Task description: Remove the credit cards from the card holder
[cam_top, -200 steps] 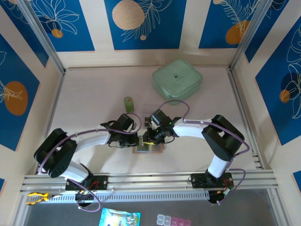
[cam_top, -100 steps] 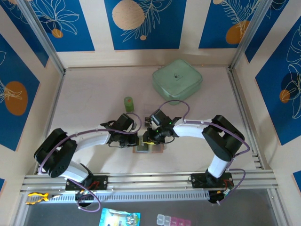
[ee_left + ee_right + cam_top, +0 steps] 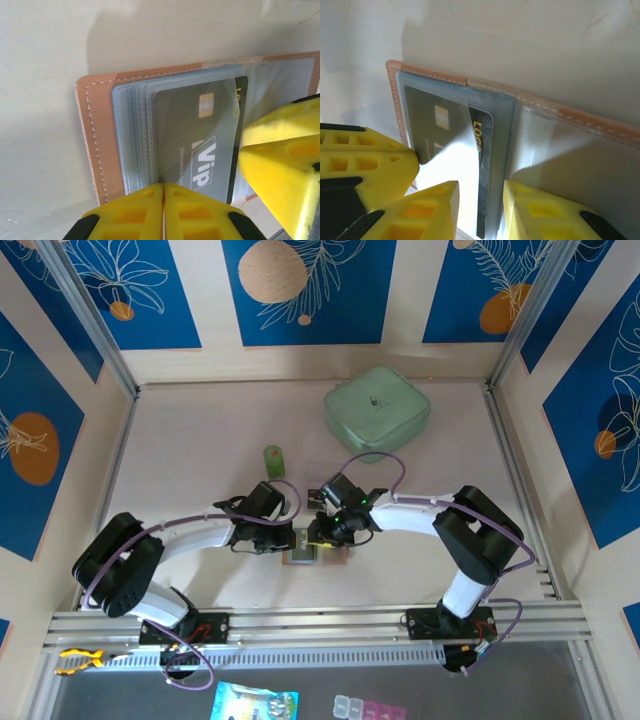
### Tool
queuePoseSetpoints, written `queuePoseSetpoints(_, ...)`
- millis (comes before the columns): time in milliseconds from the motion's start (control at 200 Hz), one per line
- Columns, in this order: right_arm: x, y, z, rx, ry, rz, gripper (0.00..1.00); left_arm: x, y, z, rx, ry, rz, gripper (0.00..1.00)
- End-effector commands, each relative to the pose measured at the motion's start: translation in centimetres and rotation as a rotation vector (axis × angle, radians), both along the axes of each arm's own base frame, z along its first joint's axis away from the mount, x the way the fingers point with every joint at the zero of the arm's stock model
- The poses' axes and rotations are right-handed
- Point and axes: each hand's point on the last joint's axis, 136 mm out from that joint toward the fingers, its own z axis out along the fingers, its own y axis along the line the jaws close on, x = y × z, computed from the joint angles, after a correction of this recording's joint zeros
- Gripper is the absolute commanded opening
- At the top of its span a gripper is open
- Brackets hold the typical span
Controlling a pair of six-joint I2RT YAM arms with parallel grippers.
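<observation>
Left gripper [image 3: 163, 192] is pinched tight at the card holder [image 3: 97, 140] edge, nothing between its jaws. Right gripper [image 3: 480, 189] — jaws slightly apart — straddles a dark credit card [image 3: 482, 145], not clamping it.

A small green cylinder [image 3: 272, 460] stands upright on the pale bench [image 3: 200, 440], beyond the left pincer [image 3: 296, 540]. A pale green square box [image 3: 377, 410] lies farther off, beyond the right pincer [image 3: 318, 538].
</observation>
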Motion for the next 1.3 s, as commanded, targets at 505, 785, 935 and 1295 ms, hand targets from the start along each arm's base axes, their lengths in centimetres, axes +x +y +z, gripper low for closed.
queuePoseSetpoints(505,-0.7,0.5,0.0,0.113,0.057,-0.003,0.19,-0.5,0.7,-0.8,0.020,0.023,0.006,0.06)
queuePoseSetpoints(785,-0.7,0.6,-0.2,0.111,0.063,-0.003,0.20,-0.5,0.7,-0.7,0.018,0.020,0.006,0.06)
queuePoseSetpoints(935,-0.8,0.6,-0.7,0.103,0.078,0.001,0.24,-0.5,0.7,-0.7,0.016,0.020,0.005,0.06)
queuePoseSetpoints(1295,-0.9,1.3,-0.7,0.142,0.099,0.004,0.25,-0.5,0.6,-0.8,0.012,0.020,0.004,0.06)
